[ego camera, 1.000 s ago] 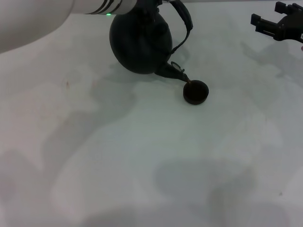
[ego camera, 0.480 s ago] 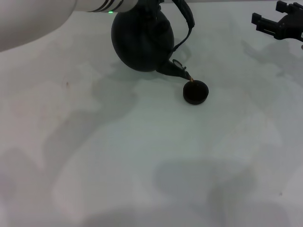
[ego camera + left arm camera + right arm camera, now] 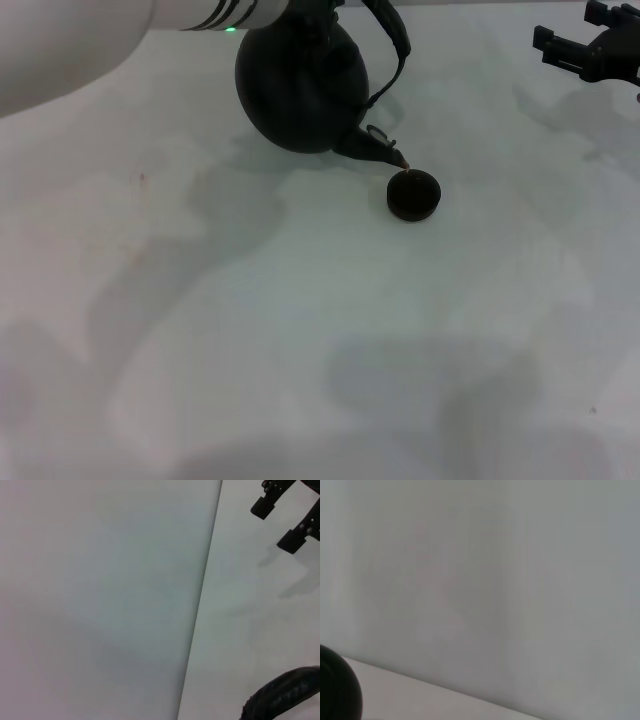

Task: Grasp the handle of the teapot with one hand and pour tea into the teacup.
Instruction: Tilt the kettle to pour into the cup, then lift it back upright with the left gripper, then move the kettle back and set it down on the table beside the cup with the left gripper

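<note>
The matte-black teapot [image 3: 300,85] hangs tilted above the table at the back, with its spout [image 3: 375,150] pointing down at the teacup [image 3: 413,194]. A thin reddish-brown thread of tea [image 3: 406,167] runs from the spout tip to the cup's rim. The handle [image 3: 392,40] arches up past the picture's top edge, where my left arm [image 3: 120,30] reaches in; the left gripper's fingers are hidden there. The left wrist view shows a textured piece of the handle [image 3: 282,697]. My right gripper [image 3: 562,28] stays parked at the far right, open and holding nothing; it also shows as the right gripper [image 3: 274,525].
The white table [image 3: 320,330] spreads out in front of the cup. The table's far edge [image 3: 200,605] meets a pale wall. A rounded bit of the teapot [image 3: 337,690] shows in the right wrist view.
The teapot has shifted slightly up and to the right, its spout staying over the teacup. The right arm has not moved.
</note>
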{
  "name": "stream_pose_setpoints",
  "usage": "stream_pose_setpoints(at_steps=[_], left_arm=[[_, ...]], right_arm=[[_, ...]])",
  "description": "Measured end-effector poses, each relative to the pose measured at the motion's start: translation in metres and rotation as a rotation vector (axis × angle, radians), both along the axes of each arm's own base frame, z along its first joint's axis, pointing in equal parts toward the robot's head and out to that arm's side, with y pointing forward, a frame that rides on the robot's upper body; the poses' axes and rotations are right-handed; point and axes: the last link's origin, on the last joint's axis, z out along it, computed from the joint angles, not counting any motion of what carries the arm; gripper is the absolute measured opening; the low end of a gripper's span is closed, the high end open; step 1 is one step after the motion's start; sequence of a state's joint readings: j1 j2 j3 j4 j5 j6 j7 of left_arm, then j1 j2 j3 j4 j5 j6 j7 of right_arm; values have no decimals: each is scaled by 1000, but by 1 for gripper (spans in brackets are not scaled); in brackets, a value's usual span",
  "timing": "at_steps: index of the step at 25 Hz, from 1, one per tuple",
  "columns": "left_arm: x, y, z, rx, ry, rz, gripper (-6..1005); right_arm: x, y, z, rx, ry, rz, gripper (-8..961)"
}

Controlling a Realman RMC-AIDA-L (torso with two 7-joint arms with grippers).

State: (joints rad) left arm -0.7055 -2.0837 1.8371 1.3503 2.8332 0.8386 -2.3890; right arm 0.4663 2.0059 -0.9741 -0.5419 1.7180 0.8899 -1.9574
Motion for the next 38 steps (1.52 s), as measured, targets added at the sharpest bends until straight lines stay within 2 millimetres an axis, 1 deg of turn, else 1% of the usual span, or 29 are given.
stream_pose_setpoints(at_steps=[6, 12, 17, 23, 24, 25, 26, 28, 34, 38], left_arm=[[0, -9, 10, 37, -111, 34, 125], [-8, -26, 25, 81, -231, 91, 125], [-24, -40, 39, 126, -299, 127, 124], [-52, -51, 54, 213, -409, 196, 120], [-56, -52, 55, 225, -420, 202, 119], [-56, -52, 55, 225, -420, 202, 119], [-67, -56, 56, 245, -442, 220, 118], [-74, -59, 57, 262, -498, 238, 117], [-90, -63, 61, 320, -614, 261, 118], [-100, -64, 60, 333, -660, 296, 118]], right_arm=[[3, 1, 1, 9, -11, -16, 860], [4, 2, 3, 11, -13, -22, 860], [3, 2, 3, 9, -15, -20, 860], [4, 3, 3, 9, -21, -23, 860], [4, 3, 3, 8, -23, -24, 860], [4, 3, 3, 8, -25, -25, 860], [5, 3, 2, 6, -26, -28, 860], [7, 1, 0, -1, -25, -38, 860], [13, -4, -2, -7, -22, -53, 860], [15, -7, -2, -10, -22, -56, 860]])
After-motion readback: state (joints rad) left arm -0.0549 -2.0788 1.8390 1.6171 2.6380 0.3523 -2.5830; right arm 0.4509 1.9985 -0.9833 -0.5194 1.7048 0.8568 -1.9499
